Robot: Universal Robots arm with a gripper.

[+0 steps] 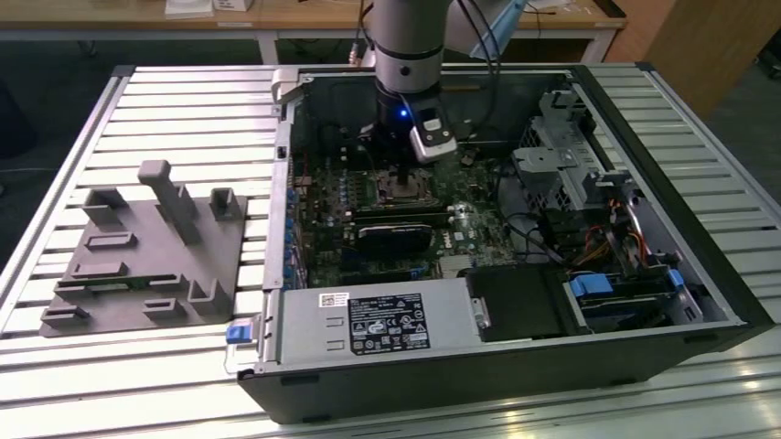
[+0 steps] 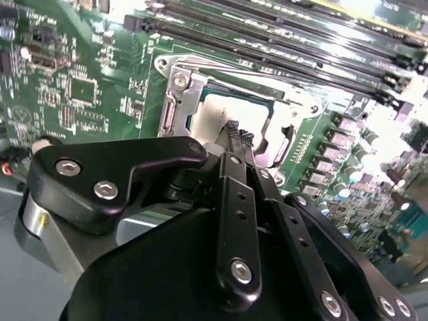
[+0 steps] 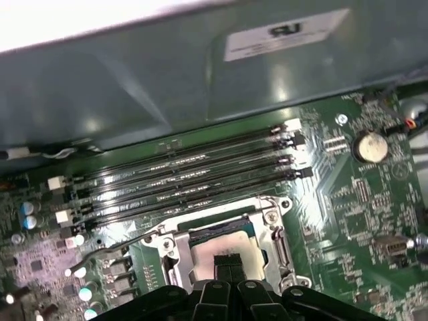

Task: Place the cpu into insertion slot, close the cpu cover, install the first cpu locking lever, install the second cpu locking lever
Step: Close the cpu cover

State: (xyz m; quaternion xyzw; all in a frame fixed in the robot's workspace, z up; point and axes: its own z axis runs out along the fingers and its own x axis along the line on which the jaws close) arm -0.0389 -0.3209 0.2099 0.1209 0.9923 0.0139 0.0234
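A slatted table (image 1: pixel 183 101) bears an open case (image 1: pixel 488 380). At nine o'clock of the case, just beside it, sits a grey jig (image 1: pixel 134 265). Inside the case, a power supply (image 1: pixel 366 325) lies at six o'clock, a blue-tabbed drive bay (image 1: pixel 610 293) at four and a metal cage (image 1: pixel 555 151) at two. A wooden desk (image 1: pixel 305 14) stands at twelve, beyond the table. In the first wrist view, four memory slots (image 3: pixel 187 175) run parallel, with a coin cell (image 3: pixel 371 147) near their ends.

Nothing really legible here, tbh. A small white sticker (image 1: pixel 333 299) and a bigger black label (image 1: pixel 390 324) are stuck on the power supply box (image 1: pixel 299 340) in the exterior view, but the print can't be made out. A pale label (image 3: pixel 287 33) is seen on the case wall (image 3: pixel 134 93) in the first wrist view, blurred. Tiny white markings are printed on the green board (image 2: pixel 73 93), unreadable too.
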